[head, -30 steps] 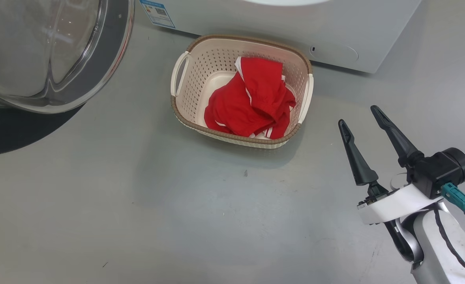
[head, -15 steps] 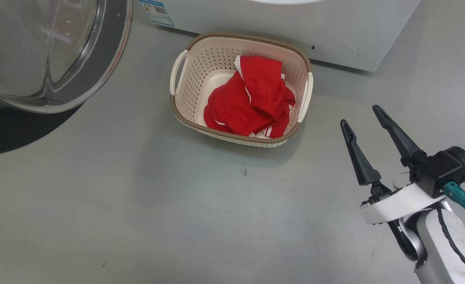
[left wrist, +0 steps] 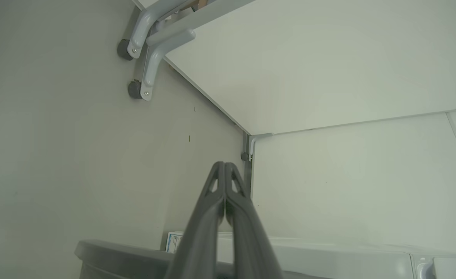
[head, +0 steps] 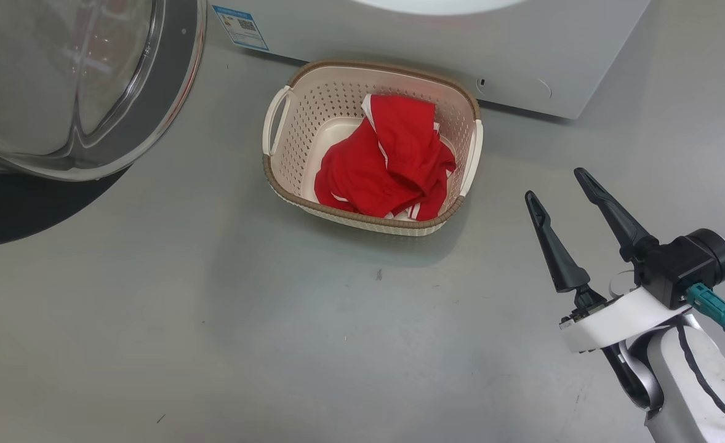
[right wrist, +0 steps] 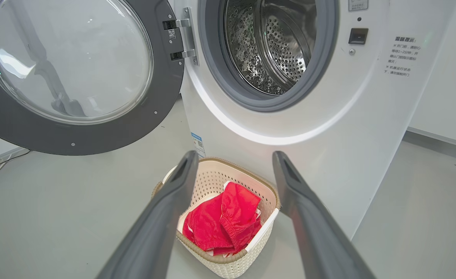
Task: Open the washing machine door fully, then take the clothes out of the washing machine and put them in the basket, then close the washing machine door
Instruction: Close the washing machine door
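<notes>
We record the washing machine [right wrist: 328, 128] as smooth white panelling with a soft sheen. Its drum [right wrist: 278, 50] is bright perforated steel, ringed by a matt grey rubber seal [right wrist: 216, 69]. The washing machine door [right wrist: 77, 141] shows a smooth dark rim around clear, glossy glass; its hinge [right wrist: 187, 38] is bare metal. The basket [head: 313, 111] is smooth cream perforated plastic with a brown woven-look rim. The clothes [head: 387, 166] are soft, matt red cloth with white trim. The floor [head: 276, 344] is smooth grey with a faint sheen and small scuffs. The right hand [head: 554, 184] carries matt dark fingers [head: 553, 246] on a glossy white housing.
</notes>
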